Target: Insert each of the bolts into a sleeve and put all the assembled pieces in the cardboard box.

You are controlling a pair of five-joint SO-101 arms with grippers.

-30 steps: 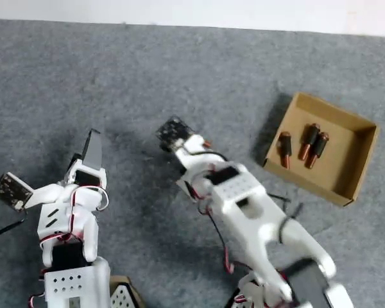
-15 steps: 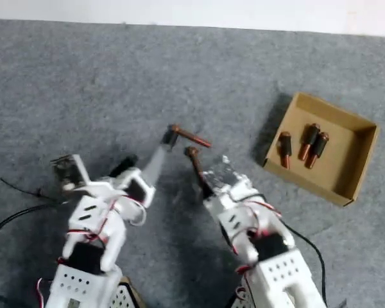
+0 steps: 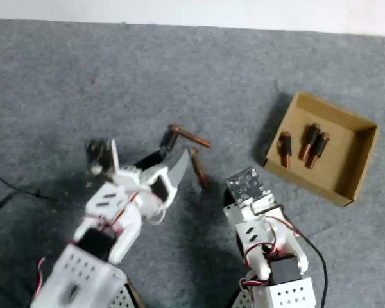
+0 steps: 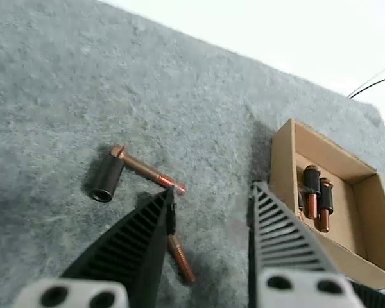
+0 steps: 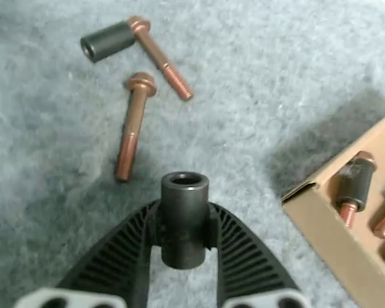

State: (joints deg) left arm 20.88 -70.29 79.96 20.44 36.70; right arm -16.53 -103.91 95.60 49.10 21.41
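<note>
Mid-assembly: right claw (image 5: 185,223) clamped on a black sleeve (image 5: 185,194), left claw (image 4: 212,192) apart over the loose bolt (image 4: 181,258), so nxt prob. grab it & feed into sleeve.

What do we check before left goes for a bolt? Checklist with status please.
1. Right gripper shut on a sleeve, open end clear of the jaws: ok.
2. Left gripper jaws open: ok.
3. Nearer bolt centred between the left jaws: not ok, one jaw partly covers it.
4. Nearer bolt apart from the other bolt and loose sleeve: ok.
5. Cardboard box has room beside its three assembled pieces: ok.
</note>
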